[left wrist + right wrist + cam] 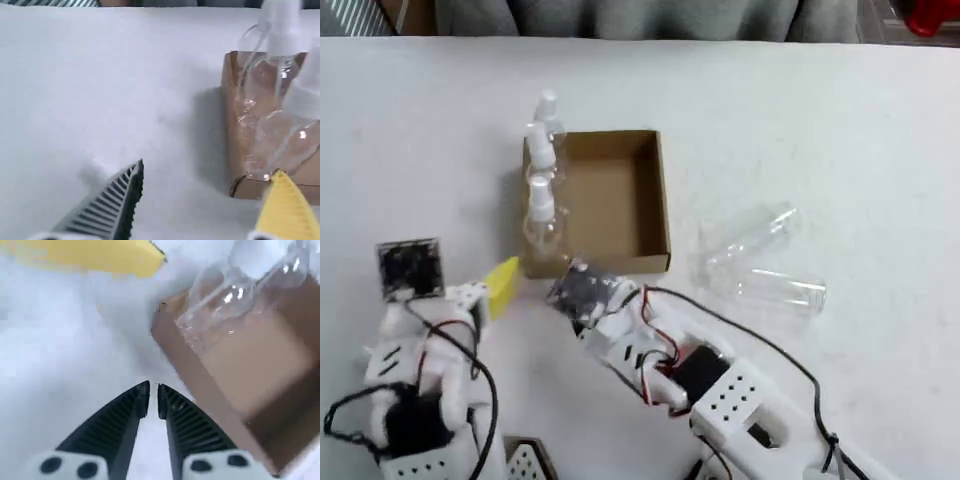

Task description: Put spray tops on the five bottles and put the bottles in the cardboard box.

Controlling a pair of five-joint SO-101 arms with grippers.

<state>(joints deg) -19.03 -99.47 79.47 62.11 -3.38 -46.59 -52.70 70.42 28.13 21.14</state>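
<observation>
The cardboard box [620, 200] lies open at the table's middle. Three clear bottles with white spray tops [542, 215] stand in a row along its left wall; I cannot tell whether they are inside or just outside it. Two clear bottles without tops [765, 265] lie on their sides right of the box. My left gripper [205, 192] is open, its yellow finger [502, 283] near the box's front left corner [240, 150], with nothing between the fingers. My right gripper [152, 400] is shut on nothing, low over the table just in front of the box [240, 370] and nearest bottle [225, 300].
Both arms crowd the near side of the table; the right arm [720, 395] runs in from the lower right with loose cables. White table surface [800, 120] stretches behind and to either side of the box.
</observation>
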